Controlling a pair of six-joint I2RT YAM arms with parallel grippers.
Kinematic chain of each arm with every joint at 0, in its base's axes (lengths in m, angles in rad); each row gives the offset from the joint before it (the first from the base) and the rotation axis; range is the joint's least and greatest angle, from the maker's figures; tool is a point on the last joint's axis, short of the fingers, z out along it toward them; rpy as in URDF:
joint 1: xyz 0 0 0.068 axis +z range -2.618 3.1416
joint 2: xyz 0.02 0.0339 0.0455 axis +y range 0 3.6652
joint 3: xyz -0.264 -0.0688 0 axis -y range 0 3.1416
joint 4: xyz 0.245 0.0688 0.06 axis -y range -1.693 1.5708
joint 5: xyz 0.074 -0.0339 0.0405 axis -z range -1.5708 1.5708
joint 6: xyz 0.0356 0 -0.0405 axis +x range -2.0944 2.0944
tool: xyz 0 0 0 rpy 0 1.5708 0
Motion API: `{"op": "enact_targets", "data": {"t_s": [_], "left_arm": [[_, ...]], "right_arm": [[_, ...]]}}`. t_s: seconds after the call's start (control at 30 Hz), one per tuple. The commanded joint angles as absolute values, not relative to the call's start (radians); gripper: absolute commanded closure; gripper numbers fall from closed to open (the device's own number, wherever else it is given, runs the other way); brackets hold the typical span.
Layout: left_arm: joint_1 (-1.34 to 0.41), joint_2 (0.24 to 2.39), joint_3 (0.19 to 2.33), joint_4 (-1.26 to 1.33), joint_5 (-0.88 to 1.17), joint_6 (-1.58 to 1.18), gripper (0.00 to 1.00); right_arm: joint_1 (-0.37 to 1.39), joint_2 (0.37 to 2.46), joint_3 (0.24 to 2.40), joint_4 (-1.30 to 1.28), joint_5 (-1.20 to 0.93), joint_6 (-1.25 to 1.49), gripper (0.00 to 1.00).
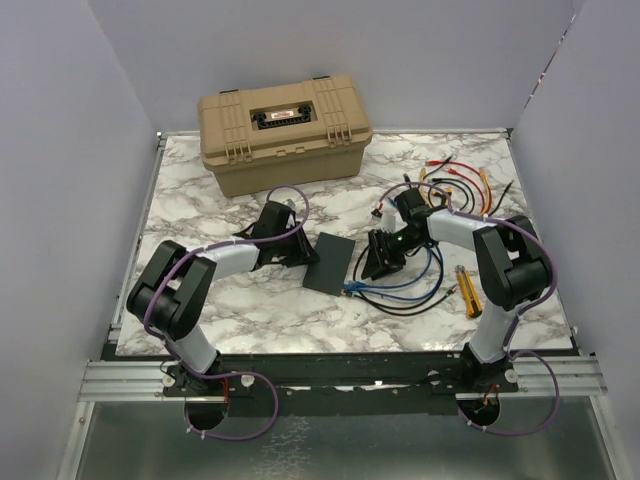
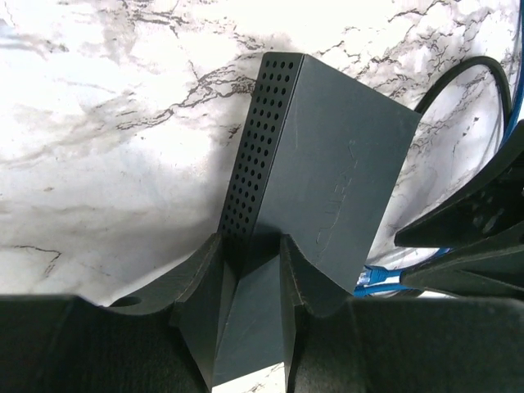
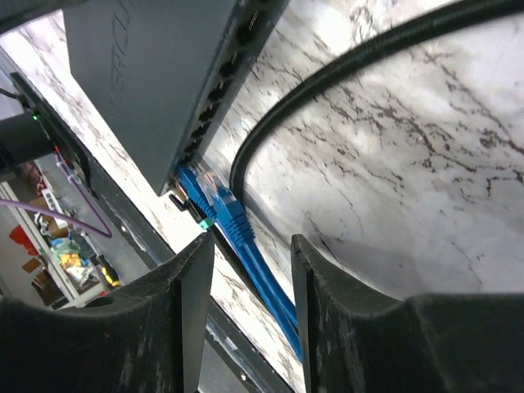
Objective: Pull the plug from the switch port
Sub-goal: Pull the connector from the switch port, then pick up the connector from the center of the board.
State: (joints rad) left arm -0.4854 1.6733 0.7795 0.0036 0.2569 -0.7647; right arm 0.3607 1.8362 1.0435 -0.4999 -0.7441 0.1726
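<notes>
Left hand (image 2: 250, 242) on switch (image 2: 327, 164) (right hand (image 3: 250, 246) spread)

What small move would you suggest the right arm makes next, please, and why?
Probably ease the right gripper forward toward the blue plug: its fingers are open, the plug sits seated in the switch ahead of them, and the left gripper holds the switch.

Matt black casing on the switch (image 2: 327, 180), one side perforated; glossy blue sheath and clear plastic on the plug (image 3: 217, 201); smooth black rubber-like cable (image 3: 368, 56); polished marble-patterned table (image 1: 250, 300); dull tan plastic toolbox (image 1: 285, 135).
</notes>
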Motion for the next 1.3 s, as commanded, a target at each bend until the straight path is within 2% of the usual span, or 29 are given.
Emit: {"op": "enact_targets", "data": {"t_s": [0.0,0.23,0.4,0.63,0.9,1.27], "left_arm": [[-0.481,1.833,0.700,-0.241,0.050,-0.665,1.00],[-0.482,1.845,0.703,-0.235,0.065,-0.661,1.00],[-0.481,1.845,0.708,-0.234,0.070,-0.661,1.00],[-0.482,1.850,0.718,-0.234,0.080,-0.654,1.00],[-0.482,1.855,0.723,-0.235,0.089,-0.647,1.00],[-0.482,1.857,0.728,-0.235,0.093,-0.634,1.00]], "right_arm": [[0.373,1.817,1.020,-0.570,-0.717,0.138,0.55],[0.394,1.857,1.006,-0.554,-0.750,0.134,0.61],[0.397,1.865,1.017,-0.548,-0.727,0.139,0.81],[0.397,1.837,1.044,-0.549,-0.710,0.140,0.99],[0.397,1.758,1.127,-0.580,-0.625,0.165,1.00],[0.397,1.677,1.267,-0.609,-0.623,0.176,1.00]]}}
